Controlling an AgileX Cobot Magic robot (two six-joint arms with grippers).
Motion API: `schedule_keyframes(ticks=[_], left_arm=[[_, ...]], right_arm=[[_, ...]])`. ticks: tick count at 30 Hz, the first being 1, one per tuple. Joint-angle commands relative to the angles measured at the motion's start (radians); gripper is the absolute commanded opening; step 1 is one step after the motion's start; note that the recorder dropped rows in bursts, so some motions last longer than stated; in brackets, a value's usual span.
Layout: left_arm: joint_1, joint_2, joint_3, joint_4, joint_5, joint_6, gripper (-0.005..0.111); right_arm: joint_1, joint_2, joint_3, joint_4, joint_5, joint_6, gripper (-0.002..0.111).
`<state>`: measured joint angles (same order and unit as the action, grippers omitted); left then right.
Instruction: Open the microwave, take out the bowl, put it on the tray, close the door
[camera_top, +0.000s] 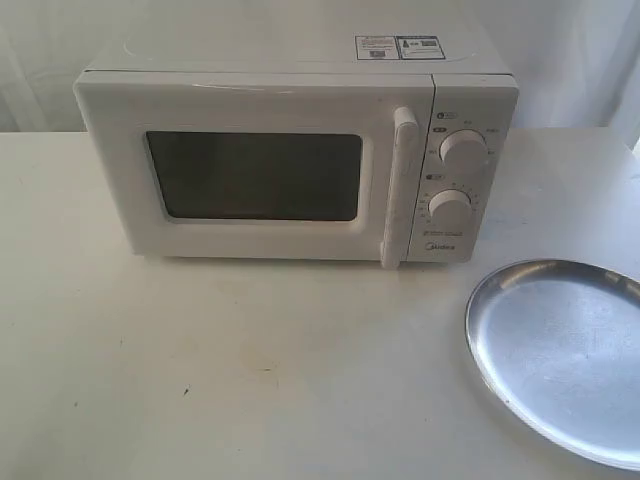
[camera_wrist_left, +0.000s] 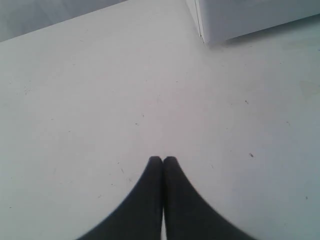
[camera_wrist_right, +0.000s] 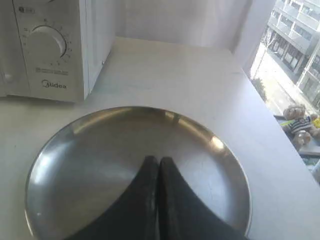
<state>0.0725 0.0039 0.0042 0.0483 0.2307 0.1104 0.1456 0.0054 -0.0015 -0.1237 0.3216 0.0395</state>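
Observation:
The white microwave (camera_top: 290, 150) stands at the back of the table, its door (camera_top: 250, 175) shut, with the tall bar handle (camera_top: 400, 185) beside two round dials (camera_top: 462, 148). The bowl is hidden. The silver tray (camera_top: 560, 350) lies at the right front and holds nothing. Neither gripper shows in the exterior view. My left gripper (camera_wrist_left: 162, 159) is shut with nothing in it, above bare table, a corner of the microwave (camera_wrist_left: 240, 20) ahead of it. My right gripper (camera_wrist_right: 158, 160) is shut on nothing, hovering over the tray (camera_wrist_right: 75, 155), with the microwave (camera_wrist_right: 47, 47) dial panel beyond.
A white table (camera_top: 250, 360) carries everything. A white curtain hangs behind it. In the right wrist view the table's edge (camera_wrist_right: 280, 145) runs beside a stuffed toy and a window with buildings outside.

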Motion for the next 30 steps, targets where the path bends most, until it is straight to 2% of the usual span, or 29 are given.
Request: schedule_keyframes(ticks=[1,5,8,11,15,18,23,25,28,30], left_arm=[[-0.004,-0.004,-0.004,-0.004,0.000,-0.002,0.000],[-0.004,-0.004,-0.004,-0.004,0.000,-0.002,0.000],[-0.004,-0.004,-0.004,-0.004,0.000,-0.002,0.000],[-0.004,-0.004,-0.004,-0.004,0.000,-0.002,0.000],[-0.004,-0.004,-0.004,-0.004,0.000,-0.002,0.000],[-0.004,-0.004,-0.004,-0.004,0.000,-0.002,0.000],[-0.004,-0.004,-0.004,-0.004,0.000,-0.002,0.000],[-0.004,-0.004,-0.004,-0.004,0.000,-0.002,0.000],[-0.004,-0.004,-0.004,-0.004,0.000,-0.002,0.000],[-0.004,-0.004,-0.004,-0.004,0.000,-0.002,0.000]], right_arm=[[-0.006,-0.005,0.001,0.067,-0.245,0.056,0.000],[-0.006,-0.005,0.001,0.398,-0.537,0.417,0.000],[-0.006,-0.005,0.001,0.422,-0.615,0.623,0.000],[-0.006,-0.005,0.001,0.418,-0.704,0.572,0.000],[-0.006,-0.005,0.001,0.351,-0.818,0.411,0.000],[-0.006,-0.005,-0.030,0.312,-0.858,0.412,0.000],[-0.006,0.204,-0.161,0.151,-0.918,0.410,0.000],[-0.006,0.339,-0.231,0.033,-0.918,0.410,0.000],[-0.006,0.547,-0.324,-0.302,-0.934,0.539,0.000],[-0.006,0.684,-0.356,-0.570,-1.077,0.671,0.000]])
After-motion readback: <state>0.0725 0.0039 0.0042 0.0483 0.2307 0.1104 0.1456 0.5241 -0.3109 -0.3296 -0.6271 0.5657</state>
